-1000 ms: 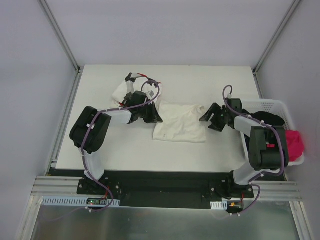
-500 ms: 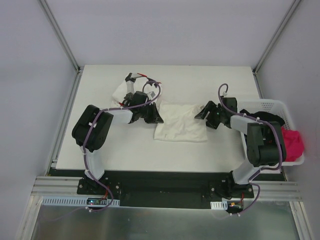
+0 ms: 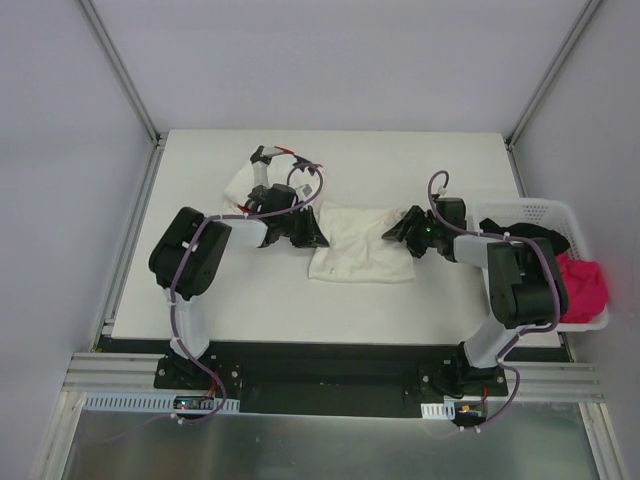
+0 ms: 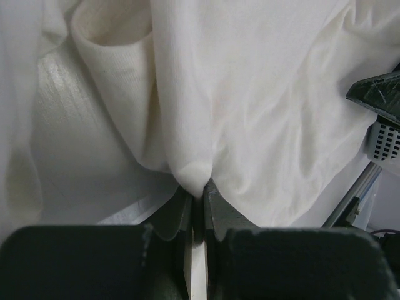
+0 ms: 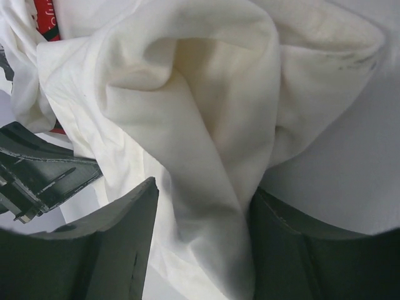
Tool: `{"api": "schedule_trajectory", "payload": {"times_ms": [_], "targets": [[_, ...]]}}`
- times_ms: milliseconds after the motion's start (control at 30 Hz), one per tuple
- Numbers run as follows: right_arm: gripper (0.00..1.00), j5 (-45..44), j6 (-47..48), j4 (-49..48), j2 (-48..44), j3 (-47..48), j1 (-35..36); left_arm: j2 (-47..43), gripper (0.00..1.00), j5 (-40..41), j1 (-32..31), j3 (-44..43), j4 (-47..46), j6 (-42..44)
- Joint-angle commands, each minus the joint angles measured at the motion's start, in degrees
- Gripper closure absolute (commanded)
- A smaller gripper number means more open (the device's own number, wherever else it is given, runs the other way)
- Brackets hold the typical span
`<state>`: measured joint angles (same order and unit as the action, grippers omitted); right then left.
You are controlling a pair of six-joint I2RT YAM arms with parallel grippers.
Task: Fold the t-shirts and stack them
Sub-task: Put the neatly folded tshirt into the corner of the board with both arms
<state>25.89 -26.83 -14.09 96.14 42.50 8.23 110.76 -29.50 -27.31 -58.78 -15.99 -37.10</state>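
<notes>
Table [image 3: 250,300]: white, under the cream t-shirt [image 3: 355,250].
Cream t-shirt: rumpled, mid-table.
Perforated basket [image 3: 535,208]: right of the cream t-shirt, apart.
Printed t-shirt [image 3: 240,182]: bunched beyond its far-left corner.
Left gripper [image 4: 199,190]: jaws pinched on its left edge.
Right gripper [image 5: 203,194]: jaws apart, its right-edge fold between them.

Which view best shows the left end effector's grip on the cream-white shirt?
Left wrist: the left end effector is shut on a cream-white shirt fold. Top external shows both small, pinch hidden; right wrist shows other folds.
</notes>
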Motion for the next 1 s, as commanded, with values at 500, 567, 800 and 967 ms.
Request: {"api": "schedule_trajectory", "payload": {"times_ms": [500, 567, 800, 967], "targets": [[0.99, 2.8, -1.8, -4.5, 2.1, -2.8, 1.4, 4.0, 1.0, -3.4, 0.1, 1.1, -11.2, -4.7], [0.99, 2.8, -2.0, -4.9, 2.3, -2.9, 1.2, 4.6, 1.0, -4.0, 0.2, 1.2, -13.4, -6.2], [0.99, 3.4, -2.9, -5.1, 3.2, -1.6, 1.4, 5.2, 1.0, -3.5, 0.9, 0.1, -16.4, -6.5], [0.99, 3.4, -3.7, -5.1, 3.1, 0.6, 1.4, 3.9, 1.0, -2.9, 1.6, -1.7, -16.8, -6.5]]}}
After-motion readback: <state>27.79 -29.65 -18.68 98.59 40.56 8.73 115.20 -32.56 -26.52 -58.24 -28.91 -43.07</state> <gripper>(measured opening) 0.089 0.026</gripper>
